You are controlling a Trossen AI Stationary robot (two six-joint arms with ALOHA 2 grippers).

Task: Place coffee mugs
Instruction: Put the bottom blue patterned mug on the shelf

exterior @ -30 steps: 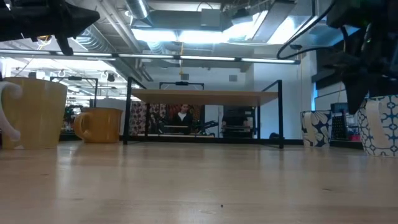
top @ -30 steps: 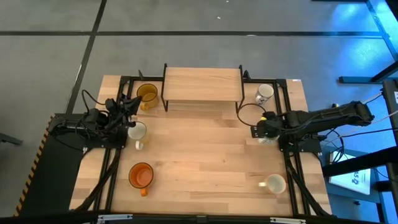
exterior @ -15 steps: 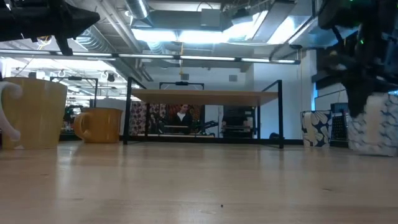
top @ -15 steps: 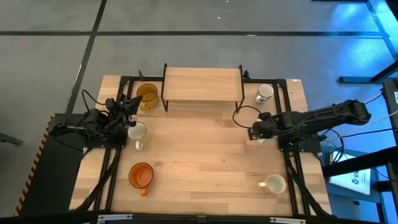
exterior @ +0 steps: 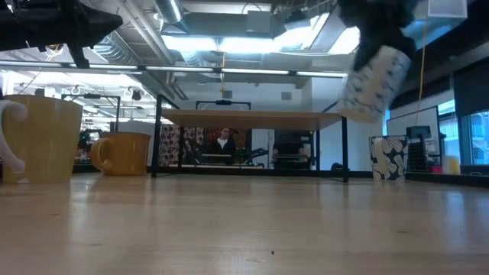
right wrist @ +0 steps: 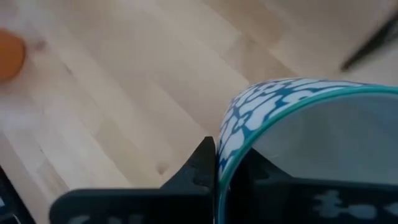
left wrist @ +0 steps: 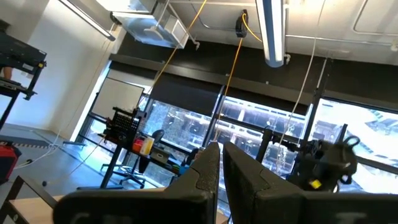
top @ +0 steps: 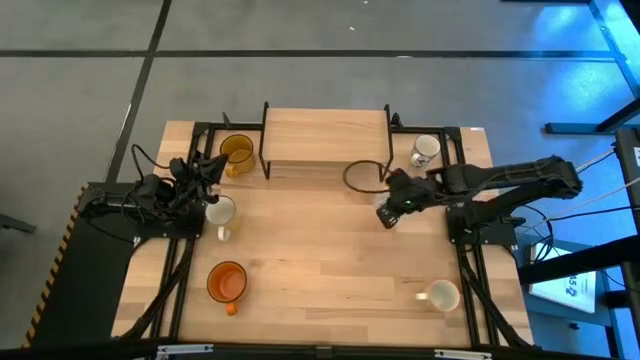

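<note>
My right gripper (top: pixel 388 213) is shut on a white mug with a blue pattern (exterior: pixel 374 82), held in the air over the table's middle right, in front of the wooden rack (top: pixel 325 135). My left gripper (left wrist: pixel 221 168) waits shut at the left edge, pointing up into the room. Other coffee mugs stand on their bases on the table: an amber one (top: pixel 237 152) left of the rack, a white one (top: pixel 220 211), an orange one (top: pixel 227 282), a white one (top: pixel 441 295) near right and a patterned one (top: pixel 425 150) right of the rack. My right gripper grips the patterned mug by its rim (right wrist: pixel 221 163), one finger (right wrist: pixel 199 168) outside the wall and the other inside the cup. The fingers come from above, slanting down. The mug hangs tilted below them, lifted clear of the table.
The rack (exterior: pixel 252 116) is a wooden shelf on black wire legs at the table's far middle. Bare tabletop (top: pixel 330 260) lies in the middle and toward the near edge. Dark frames and cables run along both side edges.
My right gripper has shut on the patterned mug at the table's right edge, then risen and gone toward the table's left while rolling. The mug has been lifted clear of the table and now hangs tilted.
</note>
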